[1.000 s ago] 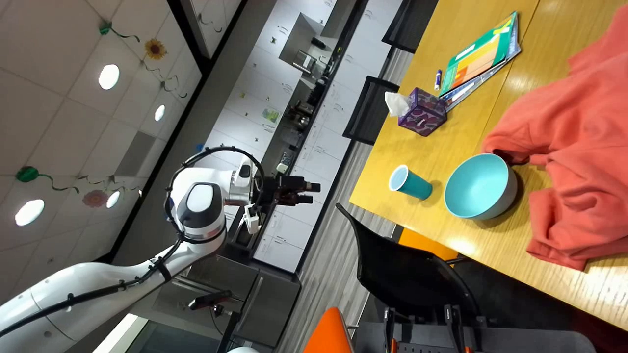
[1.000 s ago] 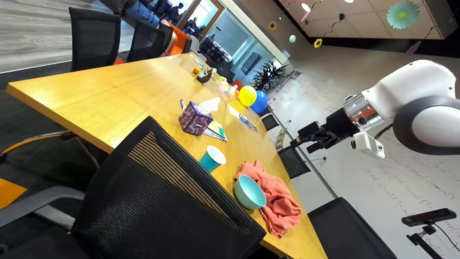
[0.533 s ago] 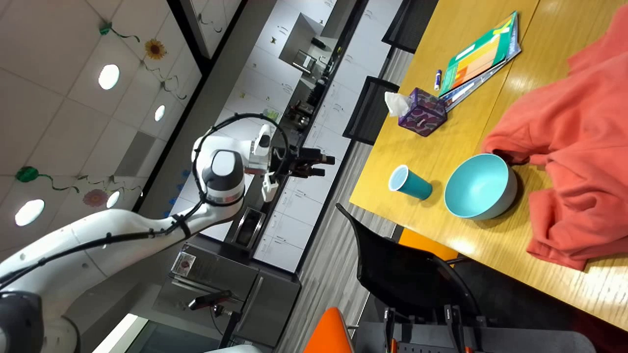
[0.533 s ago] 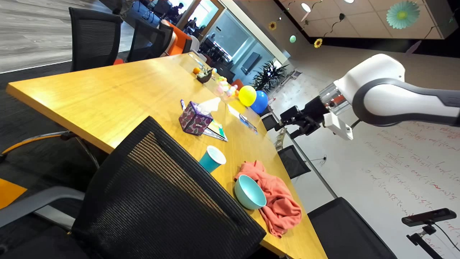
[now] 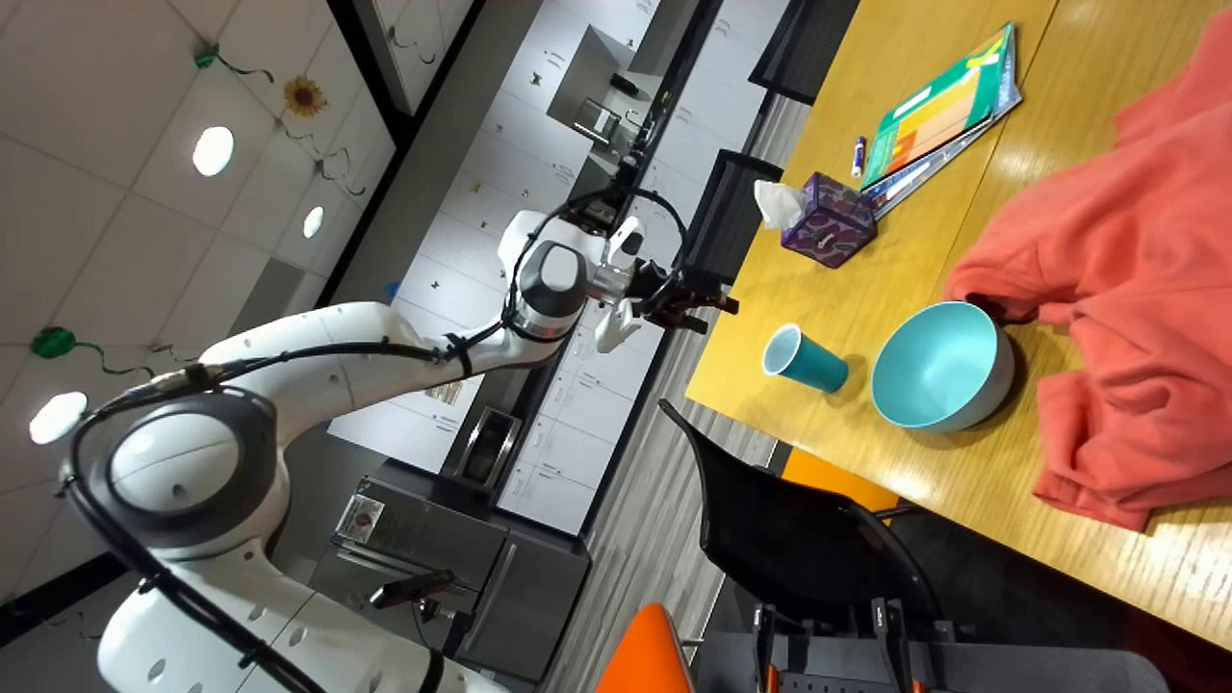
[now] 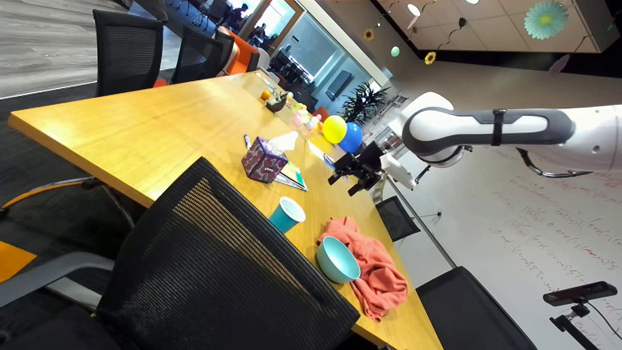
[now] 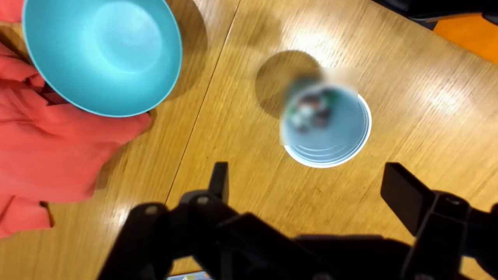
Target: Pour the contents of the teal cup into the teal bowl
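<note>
The teal cup (image 5: 816, 364) stands upright on the wooden table (image 5: 751, 356); it also shows in an exterior view (image 6: 285, 217). In the wrist view I look into the cup (image 7: 342, 149); small coloured things lie inside, blurred. The wide teal bowl (image 5: 938, 371) stands beside the cup, also seen in an exterior view (image 6: 337, 260) and the wrist view (image 7: 105, 58); its inside looks empty. My gripper (image 5: 718, 316) is open and empty, above the table and apart from the cup. In the wrist view the gripper's fingertips (image 7: 307, 169) are spread wider than the cup.
A red-orange cloth (image 5: 1145, 318) lies against the bowl. A purple tissue box (image 5: 833, 221), a marker (image 5: 859, 156) and magazines (image 5: 948, 106) lie farther along the table. A black chair (image 6: 209, 262) stands close at the table edge near the cup.
The arm has extended, bringing the open gripper from away from the table to above it and closer to the cup. The cup and bowl have not moved.
</note>
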`<action>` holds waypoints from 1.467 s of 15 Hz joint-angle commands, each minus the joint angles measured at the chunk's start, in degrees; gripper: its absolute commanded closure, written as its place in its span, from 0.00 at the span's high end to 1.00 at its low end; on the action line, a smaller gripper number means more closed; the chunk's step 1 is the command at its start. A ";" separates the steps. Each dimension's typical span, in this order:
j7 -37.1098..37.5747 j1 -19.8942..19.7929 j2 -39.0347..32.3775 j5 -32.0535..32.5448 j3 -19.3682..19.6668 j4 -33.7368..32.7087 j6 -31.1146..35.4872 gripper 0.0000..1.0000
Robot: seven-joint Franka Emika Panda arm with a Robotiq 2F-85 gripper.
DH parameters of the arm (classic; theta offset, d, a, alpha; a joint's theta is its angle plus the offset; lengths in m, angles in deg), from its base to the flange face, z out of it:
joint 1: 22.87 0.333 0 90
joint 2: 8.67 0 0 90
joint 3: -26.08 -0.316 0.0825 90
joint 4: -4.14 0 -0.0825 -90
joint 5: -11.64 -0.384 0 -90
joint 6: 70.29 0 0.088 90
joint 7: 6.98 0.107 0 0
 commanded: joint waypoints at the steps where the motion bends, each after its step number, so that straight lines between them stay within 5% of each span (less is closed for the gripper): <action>1: 1.13 3.09 -7.76 -0.50 1.81 -5.57 0.09 1.00; 2: -0.57 2.90 -4.56 -1.37 2.05 -2.65 0.00 1.00; 12: -2.37 2.39 -12.24 -5.05 2.98 -6.90 1.69 1.00; 22: -3.75 1.73 -21.40 -8.41 4.14 -9.96 10.93 1.00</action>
